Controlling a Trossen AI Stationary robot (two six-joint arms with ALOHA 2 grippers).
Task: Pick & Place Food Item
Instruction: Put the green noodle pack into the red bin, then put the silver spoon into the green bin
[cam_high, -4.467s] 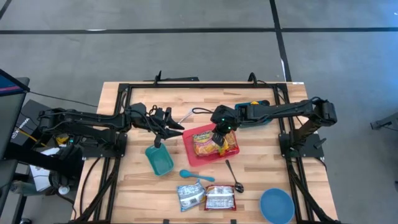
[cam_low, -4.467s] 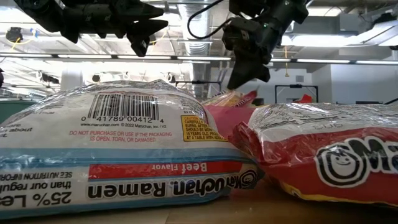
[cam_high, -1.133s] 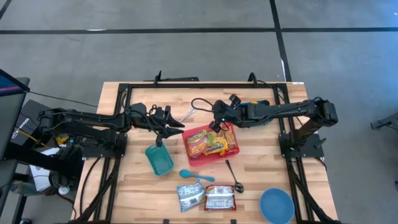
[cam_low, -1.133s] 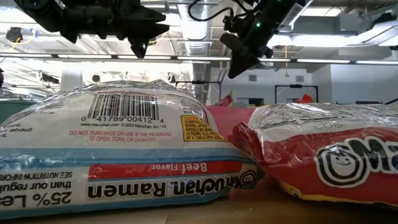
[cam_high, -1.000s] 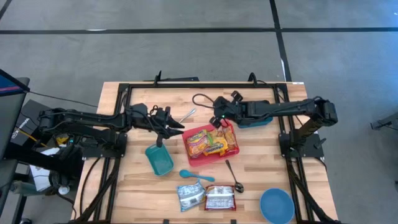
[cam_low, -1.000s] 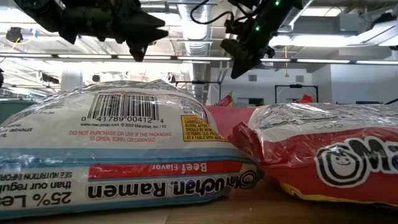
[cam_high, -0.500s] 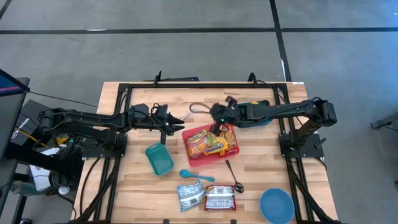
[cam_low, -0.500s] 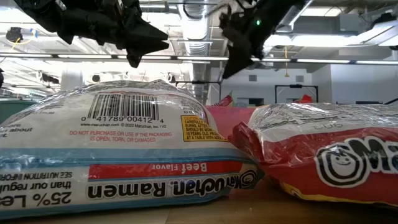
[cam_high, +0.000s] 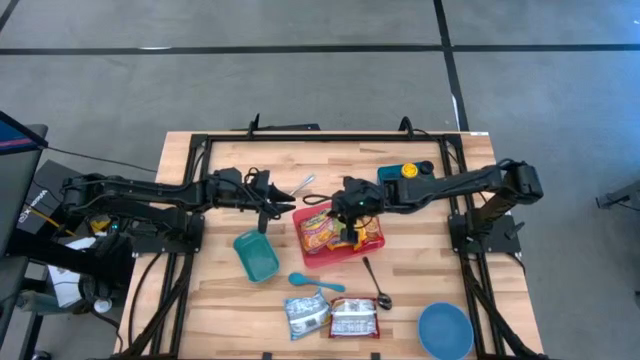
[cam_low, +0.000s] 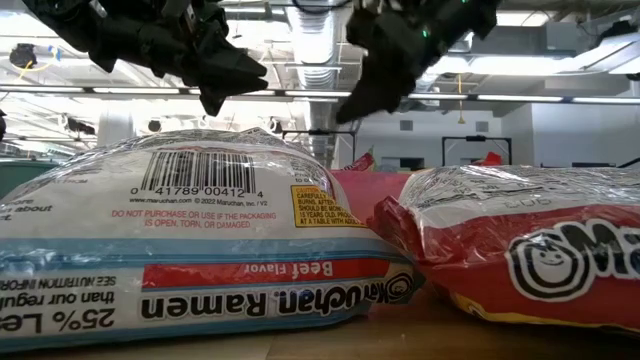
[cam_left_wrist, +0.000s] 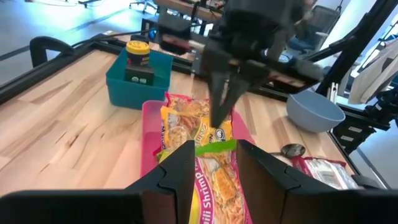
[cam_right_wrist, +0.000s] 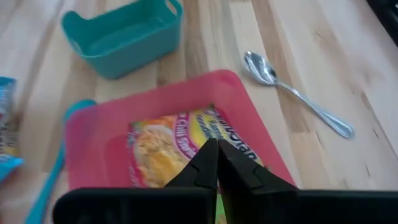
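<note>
Right gripper (cam_high: 352, 226) pressed together, empty, over noodle packet (cam_high: 334, 231) in pink tray (cam_high: 372, 243), left gripper (cam_high: 268, 206) partly spread beside it, 2 ramen packs (cam_high: 330, 316) nearer the table's front edge

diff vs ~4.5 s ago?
Right gripper rose off the noodle packet in the red tray, swung toward the table's back, then came back over it, fingers shut and empty. Left gripper edged lower. Packet shifted in the tray, teal bin and spoons unmoved.
</note>
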